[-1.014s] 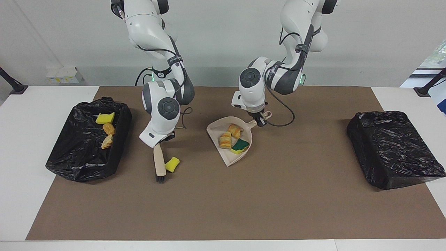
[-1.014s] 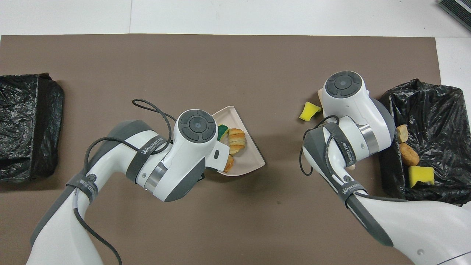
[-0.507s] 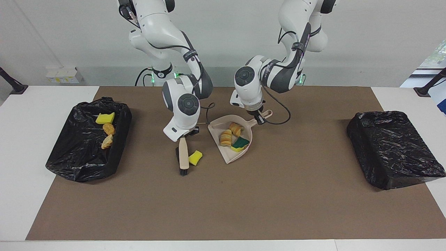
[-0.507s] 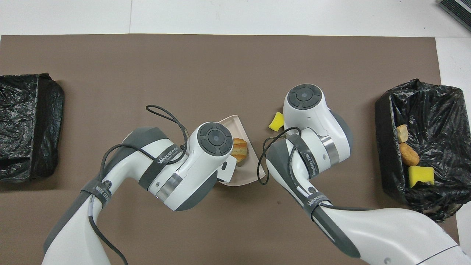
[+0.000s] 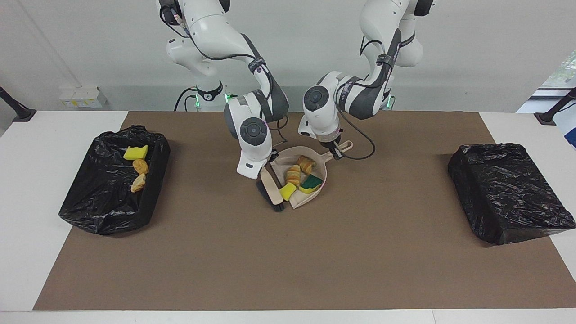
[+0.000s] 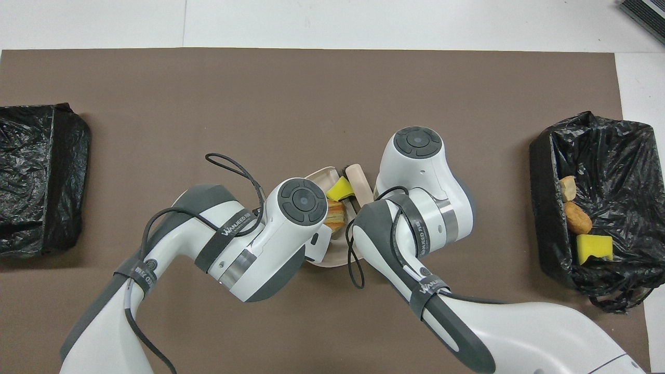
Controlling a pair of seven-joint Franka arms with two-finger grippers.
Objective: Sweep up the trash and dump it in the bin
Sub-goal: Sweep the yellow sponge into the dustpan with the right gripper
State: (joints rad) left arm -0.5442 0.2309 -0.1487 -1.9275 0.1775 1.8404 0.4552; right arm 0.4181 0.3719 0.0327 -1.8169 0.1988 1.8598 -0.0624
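Facing view. A black plastic-lined bin (image 5: 114,180) at the right arm's end of the brown table mat (image 5: 360,261) is holding a yellow sponge bit (image 5: 135,152) and two tan-brown bread-like chunks (image 5: 140,166). A second black-lined bin (image 5: 508,191) is sitting at the left arm's end; its contents cannot be told. At the mat's middle, a beige plastic dustpan (image 5: 306,200) is carrying two striped bread-like pieces (image 5: 293,175) and a green-and-yellow sponge (image 5: 311,183); its mouth is opening away from the robots and toward the right arm's end. The left gripper (image 5: 335,154) is clamping the dustpan's handle. The right gripper (image 5: 266,164) is closed on a wooden-handled brush (image 5: 270,188), whose long axis is running slantwise away from the robots, bristles down on the mat. A small yellow sponge scrap (image 5: 287,192) is lying at the pan's lip, touching the brush. Broad bare mat is lying open between pan and each bin.

Overhead view. Both wrists are covering most of the dustpan (image 6: 324,174). The yellow scrap (image 6: 340,189) is sitting between pan rim and brush handle (image 6: 359,180).
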